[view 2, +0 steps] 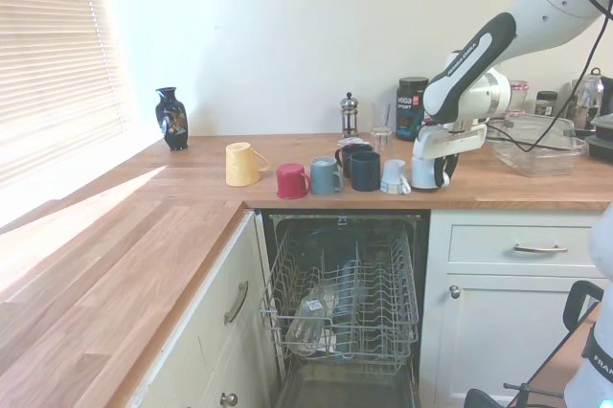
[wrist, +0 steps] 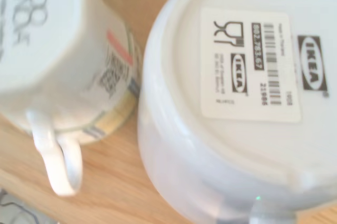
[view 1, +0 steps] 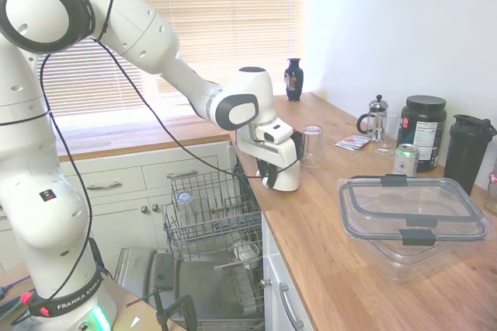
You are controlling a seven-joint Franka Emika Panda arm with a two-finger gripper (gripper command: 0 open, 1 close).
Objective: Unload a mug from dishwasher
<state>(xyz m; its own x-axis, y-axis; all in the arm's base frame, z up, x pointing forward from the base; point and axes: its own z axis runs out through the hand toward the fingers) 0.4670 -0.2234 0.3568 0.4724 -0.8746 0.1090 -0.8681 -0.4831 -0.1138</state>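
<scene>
The mug (view 1: 287, 173) (view 2: 424, 170) is plain white and stands upside down on the wooden counter near its front edge, above the open dishwasher (view 2: 345, 305) (view 1: 208, 216). My gripper (view 1: 268, 172) (view 2: 441, 174) reaches down at the mug's handle side, its dark fingers close together on the mug. The wrist view looks straight down on the mug's base (wrist: 247, 77), which bears an IKEA label. A smaller printed mug (wrist: 63, 50) (view 2: 396, 177) stands right beside it, also upside down.
A row of mugs lines the counter: yellow upside down, red (view 2: 290, 181), blue-grey (view 2: 324, 176), navy (view 2: 364, 170). Behind stand a clear glass (view 1: 312, 146), a French press (view 1: 377, 117) and a plastic box (view 1: 411, 218). A clear glass (view 2: 308, 322) lies in the rack.
</scene>
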